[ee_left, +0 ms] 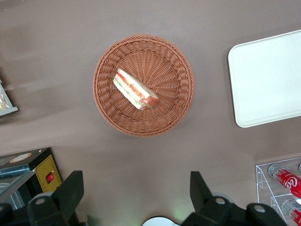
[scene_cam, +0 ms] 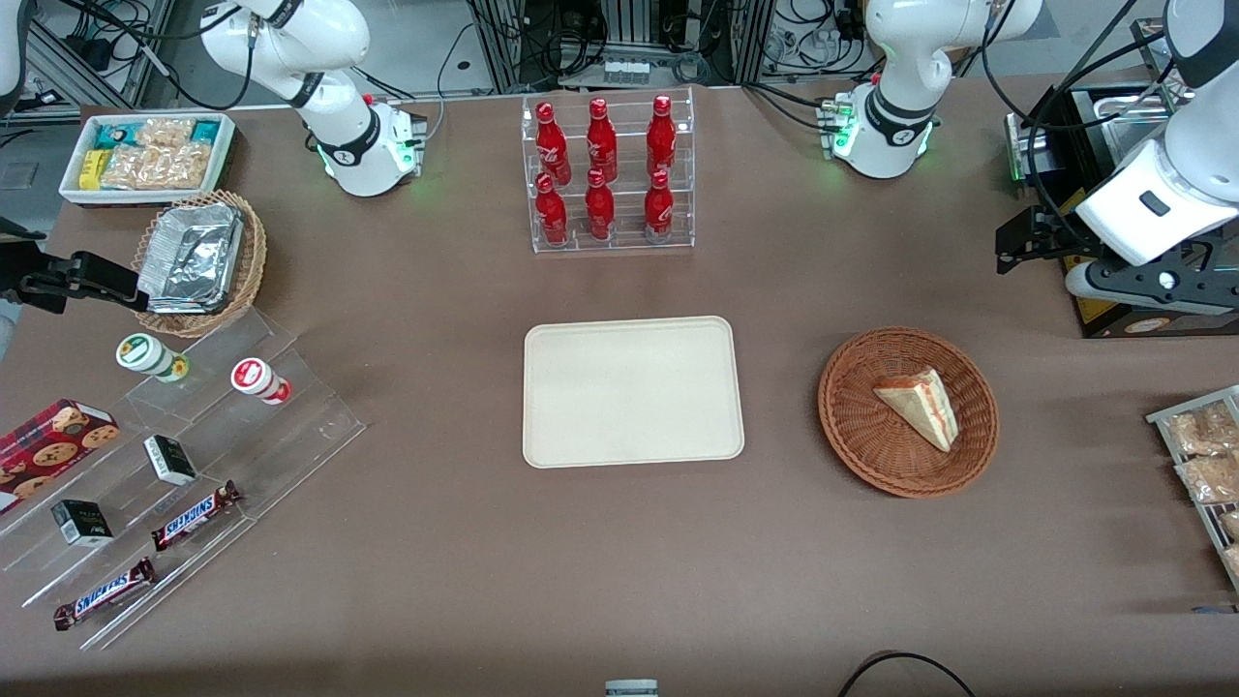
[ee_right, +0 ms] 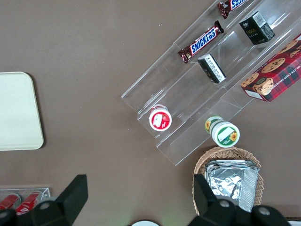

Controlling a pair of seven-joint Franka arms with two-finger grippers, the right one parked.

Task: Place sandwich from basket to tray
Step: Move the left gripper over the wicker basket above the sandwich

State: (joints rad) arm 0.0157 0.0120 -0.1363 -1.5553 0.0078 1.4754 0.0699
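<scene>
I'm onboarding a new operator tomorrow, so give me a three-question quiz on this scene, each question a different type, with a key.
1. True or false: the sandwich already lies on the tray.
2. Multiple choice: the gripper is
A) shut on the sandwich
B) open, high above the table, holding nothing
C) resting in the basket
3. Fill in: the rack farther from the front camera than the tray holds ___ red bottles.

Key:
1. False; it lies in the basket, and nothing is on the tray.
2. B; its fingers stand wide apart.
3. Six.
</scene>
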